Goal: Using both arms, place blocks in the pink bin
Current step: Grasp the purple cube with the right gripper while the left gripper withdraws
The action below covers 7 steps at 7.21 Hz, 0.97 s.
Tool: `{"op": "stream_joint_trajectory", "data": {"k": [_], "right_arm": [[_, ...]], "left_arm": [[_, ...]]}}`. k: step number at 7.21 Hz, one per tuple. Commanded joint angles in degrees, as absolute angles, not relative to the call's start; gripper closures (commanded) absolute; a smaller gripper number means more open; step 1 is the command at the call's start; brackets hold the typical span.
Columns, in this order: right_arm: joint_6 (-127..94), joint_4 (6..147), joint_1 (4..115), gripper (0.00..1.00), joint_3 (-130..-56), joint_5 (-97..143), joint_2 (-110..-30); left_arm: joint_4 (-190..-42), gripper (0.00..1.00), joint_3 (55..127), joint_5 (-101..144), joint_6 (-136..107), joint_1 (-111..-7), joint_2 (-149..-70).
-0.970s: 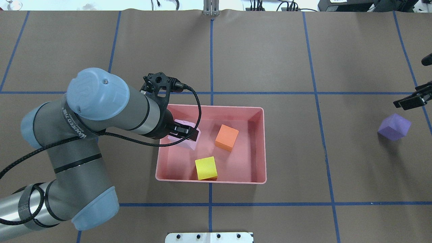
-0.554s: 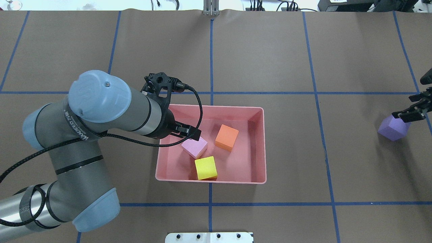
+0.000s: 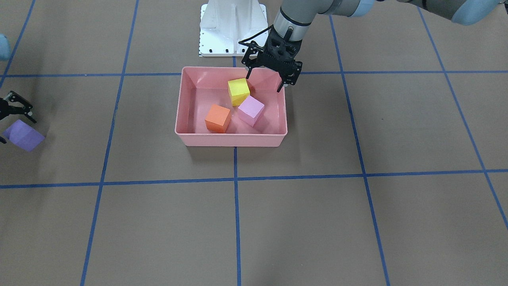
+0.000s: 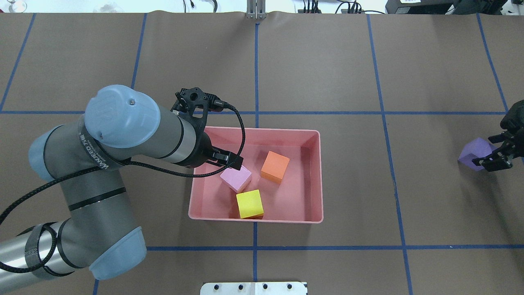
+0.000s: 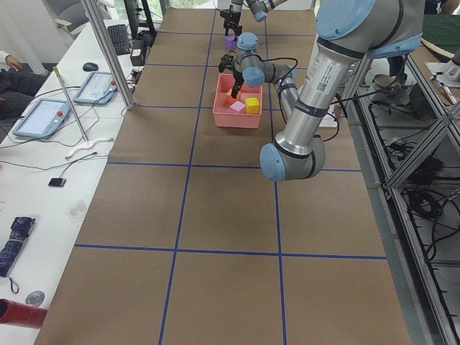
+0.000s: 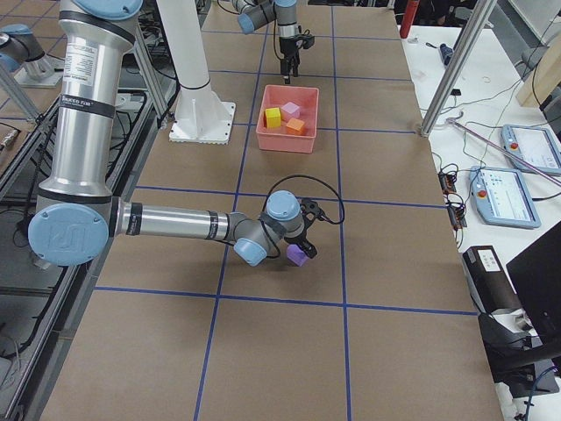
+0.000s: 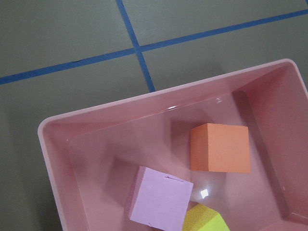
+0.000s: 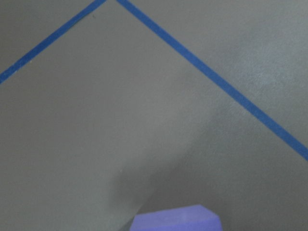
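Now slide your open, empty right gripper [image 4: 490,153] toward 9 o'clock, squarely astride the purple block [image 4: 470,153], then close.

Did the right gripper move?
Yes. In the overhead view the right gripper has moved nearer the robot, away from the blue tape line, and now sits at the purple block.

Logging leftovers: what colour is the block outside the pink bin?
The block is purple, clearest in the overhead exterior view.
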State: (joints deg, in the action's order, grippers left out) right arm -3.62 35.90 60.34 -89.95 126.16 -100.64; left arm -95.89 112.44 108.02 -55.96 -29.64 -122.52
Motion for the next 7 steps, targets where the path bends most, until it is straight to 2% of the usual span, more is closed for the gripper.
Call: {"op": "stream_joint_trajectory", "data": {"k": [1,3,4,5,6,7], "right_arm": [[-2.20,35.86,59.42,0.00,-89.13,124.89,-101.34],[-3.34,35.86,58.54,0.00,-88.42,124.89,-100.64],[-3.34,35.95,58.45,0.13,-88.42,124.81,-100.46],[-4.21,36.03,58.36,0.53,-88.42,124.80,-100.46],[-7.09,36.04,58.36,0.79,-88.50,124.20,-100.46],[-11.38,36.04,58.19,0.86,-89.11,123.49,-100.37]], "left_arm": [[-95.89,0.00,112.41,108.02,-55.90,-29.71,-122.52],[-95.89,0.00,112.41,108.02,-55.72,-29.88,-122.34],[-95.89,0.00,112.41,108.02,-55.72,-29.88,-122.26],[-95.89,0.00,112.33,107.93,-55.29,-30.23,-122.17],[-95.80,0.00,112.67,108.19,-50.58,-31.89,-121.91],[-95.80,0.00,112.59,108.80,-45.40,-35.04,-120.08]]}}
